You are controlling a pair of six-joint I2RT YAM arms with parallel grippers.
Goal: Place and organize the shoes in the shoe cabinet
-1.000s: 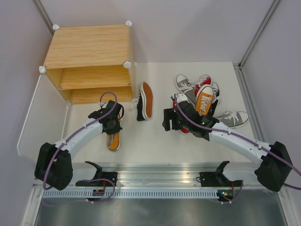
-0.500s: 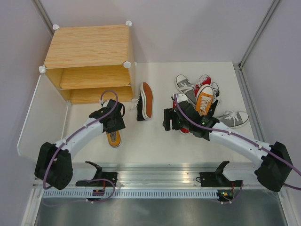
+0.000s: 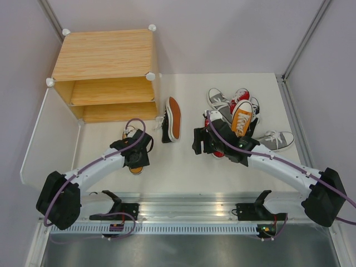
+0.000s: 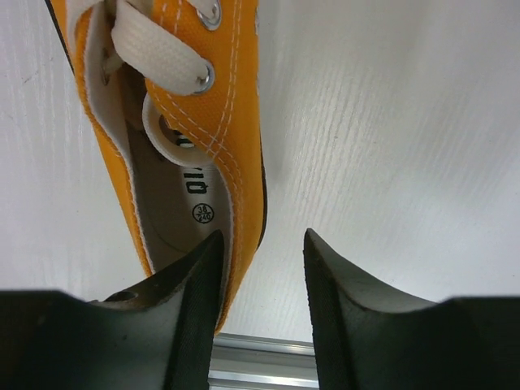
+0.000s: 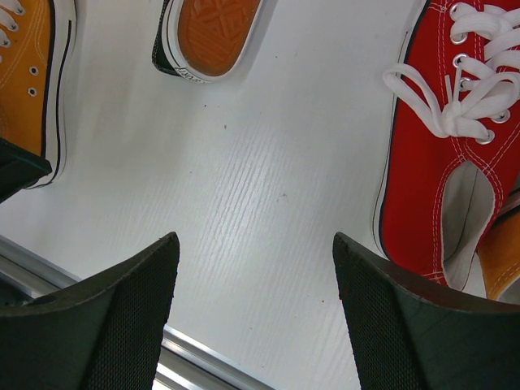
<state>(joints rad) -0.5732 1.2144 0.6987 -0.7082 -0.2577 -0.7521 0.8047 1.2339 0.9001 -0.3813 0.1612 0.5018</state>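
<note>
Orange shoe [image 4: 203,122] lies on the desk [image 3: 183,161] just in front of the cabinet [image 3: 105,55], not yet shelved. Left end effector [image 4: 262,240] is released at the heel, with the shoe's side wall between its jaws and unclamped. Recommended: close squarely on that wall, lift clear, then slide the shoe toe-first onto a shelf. Right end effector [image 5: 253,244] is released over the desk, beside a red shoe [image 5: 431,162].

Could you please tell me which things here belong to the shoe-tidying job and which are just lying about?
Job: shoe cabinet, orange shoe under the left arm, black shoe, red shoe, grey shoe, shoe pile.
Lying about: aluminium rail, black brackets.
</note>
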